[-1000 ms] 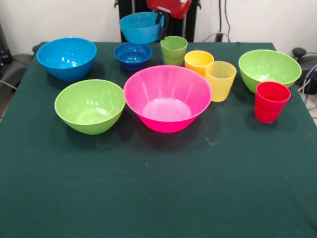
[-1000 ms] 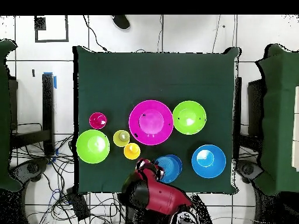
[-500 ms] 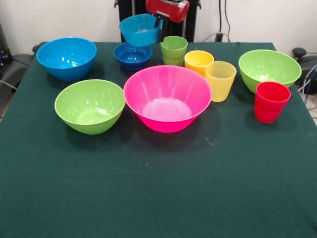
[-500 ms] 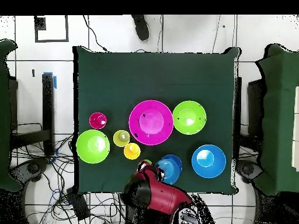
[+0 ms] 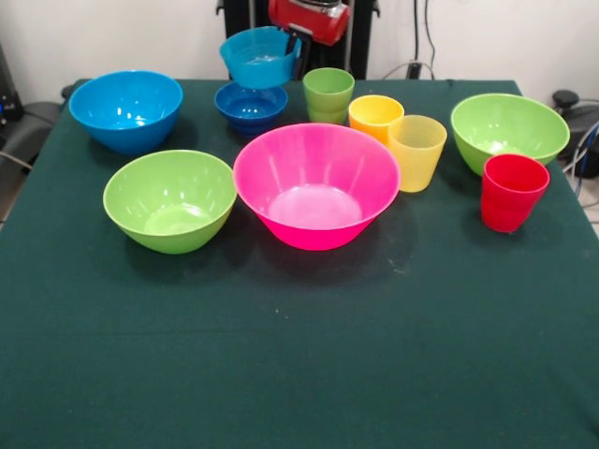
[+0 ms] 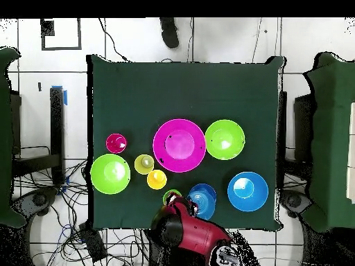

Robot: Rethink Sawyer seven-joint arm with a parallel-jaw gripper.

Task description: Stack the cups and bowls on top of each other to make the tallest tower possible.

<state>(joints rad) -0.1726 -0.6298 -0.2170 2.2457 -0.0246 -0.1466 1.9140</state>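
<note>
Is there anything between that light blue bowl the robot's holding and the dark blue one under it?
Nothing visible. The light blue bowl hangs just above the dark blue bowl, with only air between them.

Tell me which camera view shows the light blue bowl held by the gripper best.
The front view: the light blue bowl hangs tilted above the dark blue bowl, gripper at its rim. Overhead, the arm covers part of it and only a blue patch shows.
</note>
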